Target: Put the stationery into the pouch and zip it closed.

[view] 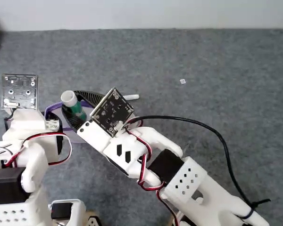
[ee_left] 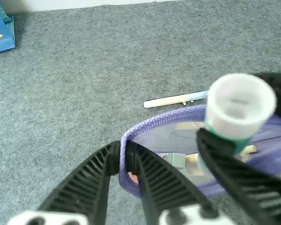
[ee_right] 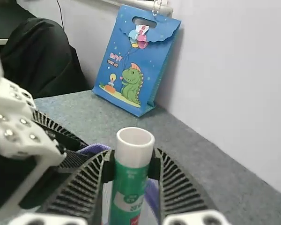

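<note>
Purple pouch rim is clamped in the left gripper, mouth open. Right gripper grips the green glue stick upright over that opening. Beyond the pouch, a white pen lies on grey felt.

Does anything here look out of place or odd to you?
One thing: a white pen lies on the grey mat just beyond the open purple pouch, outside it. The glue stick is held in the right hand at the pouch's mouth, while the left hand pinches the pouch's rim.
</note>
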`<move>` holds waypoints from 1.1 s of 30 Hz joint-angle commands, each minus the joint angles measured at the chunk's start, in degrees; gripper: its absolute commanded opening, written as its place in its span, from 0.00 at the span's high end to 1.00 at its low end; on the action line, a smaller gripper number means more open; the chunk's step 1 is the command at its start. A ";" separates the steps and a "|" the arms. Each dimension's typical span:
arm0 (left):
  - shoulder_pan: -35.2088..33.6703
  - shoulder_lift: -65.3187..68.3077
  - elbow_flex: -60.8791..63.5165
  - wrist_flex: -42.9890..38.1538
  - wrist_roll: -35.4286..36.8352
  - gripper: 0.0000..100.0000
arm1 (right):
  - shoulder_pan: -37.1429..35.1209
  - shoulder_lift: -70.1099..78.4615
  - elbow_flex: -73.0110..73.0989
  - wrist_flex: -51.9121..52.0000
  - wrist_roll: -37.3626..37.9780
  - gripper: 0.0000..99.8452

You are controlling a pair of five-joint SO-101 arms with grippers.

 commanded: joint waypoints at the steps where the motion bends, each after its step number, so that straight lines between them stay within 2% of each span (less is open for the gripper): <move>1: 0.53 0.70 2.77 0.18 0.35 0.99 | -0.13 -2.15 -0.35 -1.45 1.49 0.93; 4: 0.53 0.62 2.77 0.18 0.44 0.99 | -0.22 -2.15 -0.44 0.40 2.99 0.81; 6: 0.53 0.62 2.77 0.18 0.44 0.99 | -0.22 -2.24 -0.44 0.92 2.90 0.79; 9: 0.53 0.62 2.77 0.18 0.44 0.99 | -0.13 -3.74 -0.79 0.84 2.90 0.83; 15: 0.53 0.62 2.77 0.18 0.44 0.99 | 2.33 -6.37 -0.97 0.92 2.90 1.00; 17: 0.53 0.62 2.77 0.18 0.44 0.99 | 4.88 -6.73 -0.97 0.92 2.55 0.98; 20: 0.53 0.62 2.77 0.18 0.44 0.99 | 9.98 -6.73 -1.76 1.45 -1.93 0.99; 27: 0.26 0.62 2.68 0.18 0.35 0.99 | 21.49 -0.22 -15.21 20.62 -16.18 0.99; 33: 0.18 0.53 2.68 0.62 0.18 0.99 | 27.21 12.53 -25.85 33.01 -19.34 0.99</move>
